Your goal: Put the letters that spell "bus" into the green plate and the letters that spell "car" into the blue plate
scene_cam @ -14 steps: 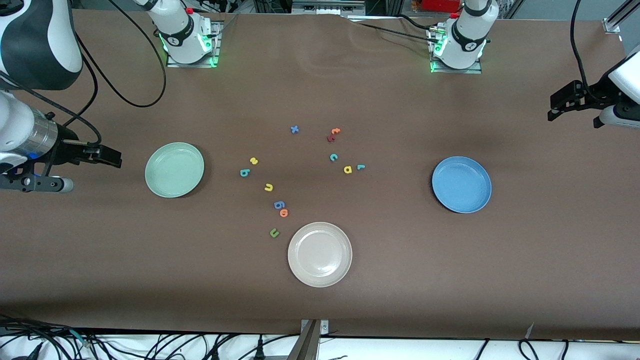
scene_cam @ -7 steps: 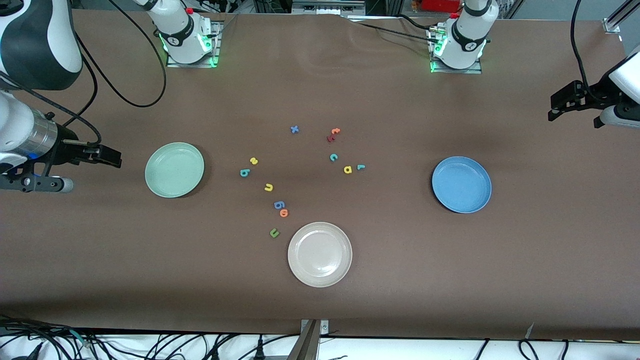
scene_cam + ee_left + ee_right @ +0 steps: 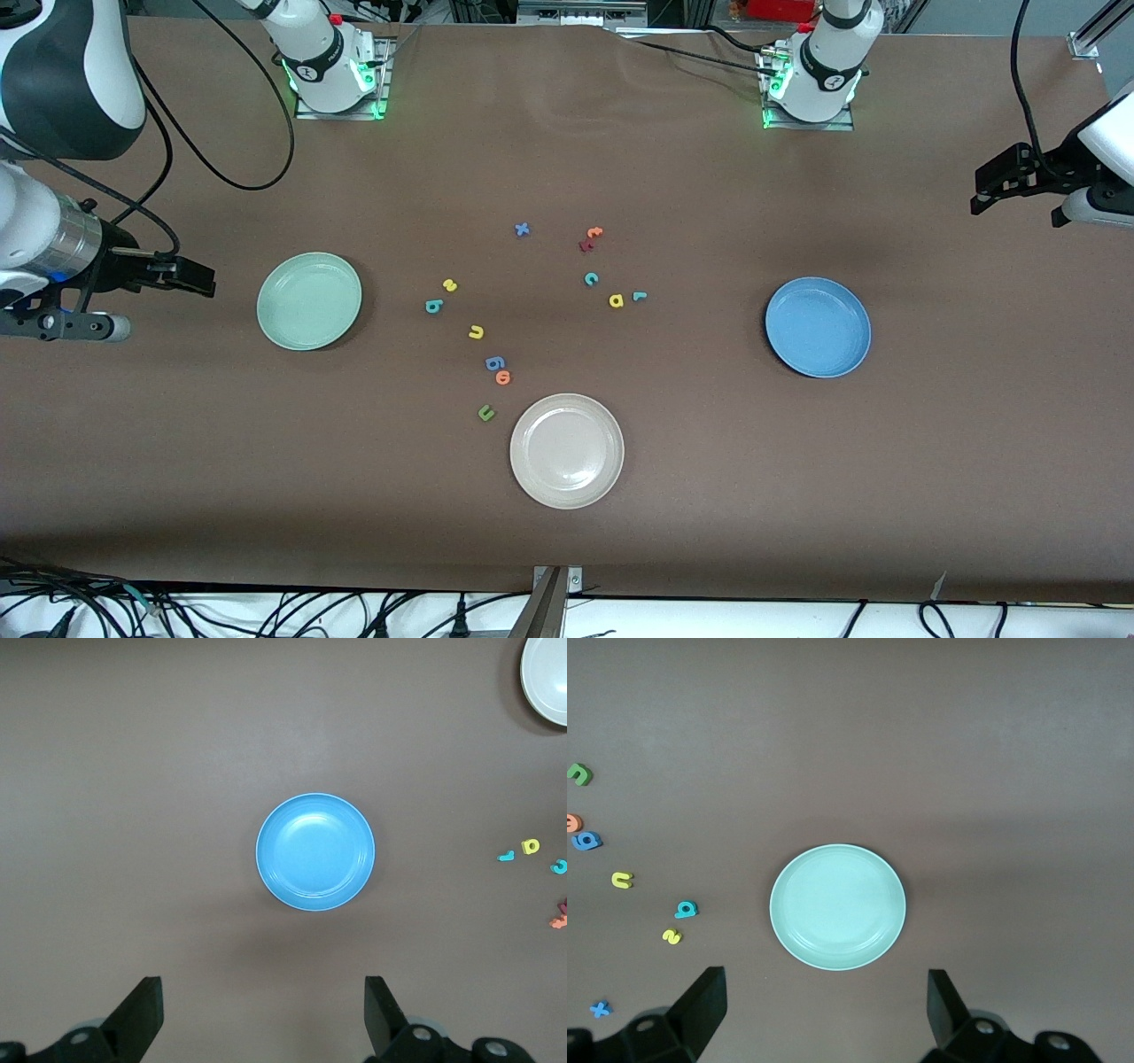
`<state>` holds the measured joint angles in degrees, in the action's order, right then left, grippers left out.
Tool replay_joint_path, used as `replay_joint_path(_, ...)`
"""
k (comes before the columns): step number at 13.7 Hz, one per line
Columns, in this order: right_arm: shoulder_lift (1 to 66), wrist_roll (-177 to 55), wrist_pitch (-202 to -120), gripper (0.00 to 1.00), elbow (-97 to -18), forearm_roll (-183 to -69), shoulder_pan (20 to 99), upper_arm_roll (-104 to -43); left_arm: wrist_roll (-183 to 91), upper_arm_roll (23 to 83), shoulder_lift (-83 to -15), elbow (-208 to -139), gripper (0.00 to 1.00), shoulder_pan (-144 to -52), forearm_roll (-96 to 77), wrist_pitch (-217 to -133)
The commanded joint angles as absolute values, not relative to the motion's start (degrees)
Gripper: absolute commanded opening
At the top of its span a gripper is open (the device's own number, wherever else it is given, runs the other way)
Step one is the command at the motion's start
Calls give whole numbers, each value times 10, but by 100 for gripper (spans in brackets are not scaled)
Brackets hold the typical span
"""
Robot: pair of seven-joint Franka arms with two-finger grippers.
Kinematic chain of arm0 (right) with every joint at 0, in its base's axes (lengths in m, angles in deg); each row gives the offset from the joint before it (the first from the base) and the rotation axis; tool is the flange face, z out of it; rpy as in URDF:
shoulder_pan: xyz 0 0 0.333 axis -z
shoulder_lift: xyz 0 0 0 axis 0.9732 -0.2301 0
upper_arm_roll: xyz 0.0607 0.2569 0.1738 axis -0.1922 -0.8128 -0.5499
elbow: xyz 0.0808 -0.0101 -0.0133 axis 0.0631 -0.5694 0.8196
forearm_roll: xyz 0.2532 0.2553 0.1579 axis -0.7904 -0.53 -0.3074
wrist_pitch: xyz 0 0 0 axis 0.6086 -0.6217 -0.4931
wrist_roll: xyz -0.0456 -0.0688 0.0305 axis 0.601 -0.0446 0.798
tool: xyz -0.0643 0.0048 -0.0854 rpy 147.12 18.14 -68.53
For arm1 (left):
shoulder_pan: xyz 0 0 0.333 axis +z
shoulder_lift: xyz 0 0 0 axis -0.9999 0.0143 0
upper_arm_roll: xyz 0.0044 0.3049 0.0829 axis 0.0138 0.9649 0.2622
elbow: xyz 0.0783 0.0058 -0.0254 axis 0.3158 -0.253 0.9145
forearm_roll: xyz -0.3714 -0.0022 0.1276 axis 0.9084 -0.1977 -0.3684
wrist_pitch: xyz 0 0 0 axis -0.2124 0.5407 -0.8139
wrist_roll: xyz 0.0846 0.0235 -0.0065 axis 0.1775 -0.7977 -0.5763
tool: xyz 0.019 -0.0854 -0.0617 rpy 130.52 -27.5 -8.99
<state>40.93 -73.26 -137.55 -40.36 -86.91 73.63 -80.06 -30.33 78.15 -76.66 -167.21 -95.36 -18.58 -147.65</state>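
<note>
The green plate (image 3: 309, 301) lies toward the right arm's end of the table and the blue plate (image 3: 818, 327) toward the left arm's end; both hold nothing. Between them lie the teal "b" (image 3: 432, 307), yellow "s" (image 3: 450, 285) and yellow "u" (image 3: 477, 332), then the teal "c" (image 3: 591, 279), yellow "a" (image 3: 617, 301) and teal "r" (image 3: 640, 296). My right gripper (image 3: 199, 279) hangs open over bare table beside the green plate (image 3: 837, 906). My left gripper (image 3: 988, 190) hangs open over the table's end by the blue plate (image 3: 315, 851). Neither holds anything.
An off-white plate (image 3: 567, 451) sits nearer the front camera than the letters. Other letters lie among them: a blue "x" (image 3: 522, 229), an orange "t" (image 3: 594, 233), a dark red letter (image 3: 586, 245), a blue "g" (image 3: 494, 362), an orange "e" (image 3: 503, 378) and a green "u" (image 3: 485, 413).
</note>
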Motion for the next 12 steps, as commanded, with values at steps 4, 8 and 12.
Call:
replay_joint_path(4,412,-725,-1370,100,-406,-870,741,-805,-289,784,-773,-1679,100,-956,-181,-1481)
replay_joint_path(8,412,-725,-1370,100,-406,-870,741,-805,-288,783,-773,-1678,100,-956,-181,-1481)
replay_joint_path(12,412,-725,-1370,100,-407,-870,741,-804,-288,782,-772,-1677,100,-957,-182,-1481)
